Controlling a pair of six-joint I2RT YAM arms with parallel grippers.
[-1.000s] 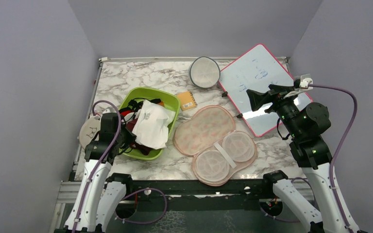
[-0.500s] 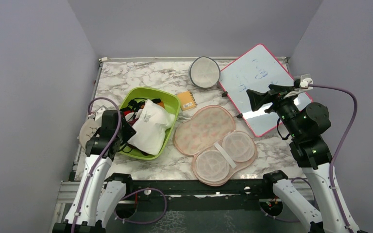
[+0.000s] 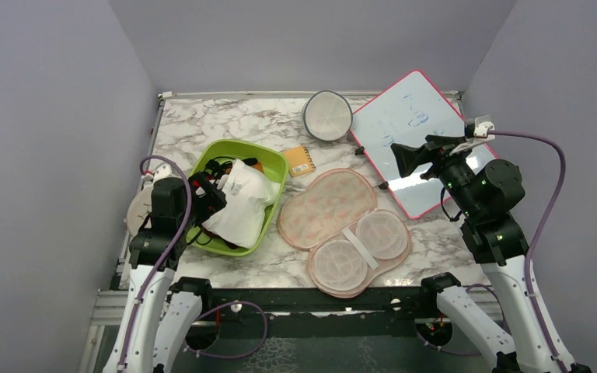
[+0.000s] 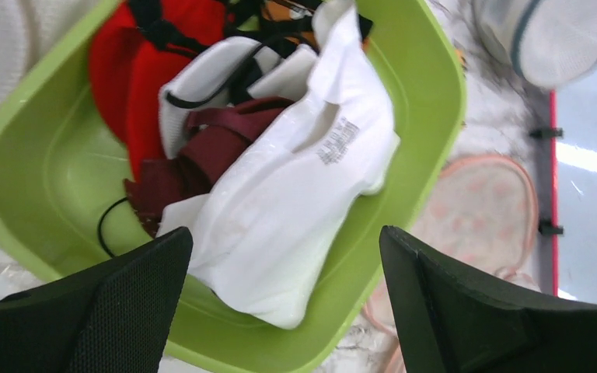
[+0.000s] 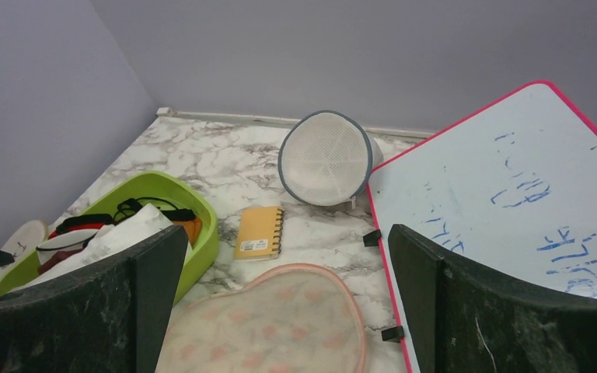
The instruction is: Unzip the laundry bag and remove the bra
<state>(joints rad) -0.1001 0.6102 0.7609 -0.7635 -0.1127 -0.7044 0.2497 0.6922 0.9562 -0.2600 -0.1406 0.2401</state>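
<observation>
The laundry bag (image 3: 326, 206) lies unzipped and spread flat mid-table, its peach printed half (image 5: 272, 326) toward the back and its mesh-lined half (image 3: 361, 249) toward the front. The white padded bra (image 3: 241, 203) rests in the green basin (image 3: 233, 145), draped over red and maroon cloths (image 4: 202, 148). My left gripper (image 3: 206, 194) hovers open over the basin's near-left side, its fingers apart from the bra (image 4: 295, 202) and holding nothing. My right gripper (image 3: 404, 159) stands open and empty above the whiteboard's left edge, behind the bag.
A pink-framed whiteboard (image 3: 416, 132) lies at the back right. A round grey-rimmed mesh disc (image 3: 327, 115) stands beside it. A small orange notebook (image 3: 301, 161) sits between basin and bag. A white round piece (image 3: 138, 208) lies at the table's left edge.
My left gripper has opened and let go of the bra, which now lies bunched in the basin. The left arm has risen slightly. The right arm barely shifted.
</observation>
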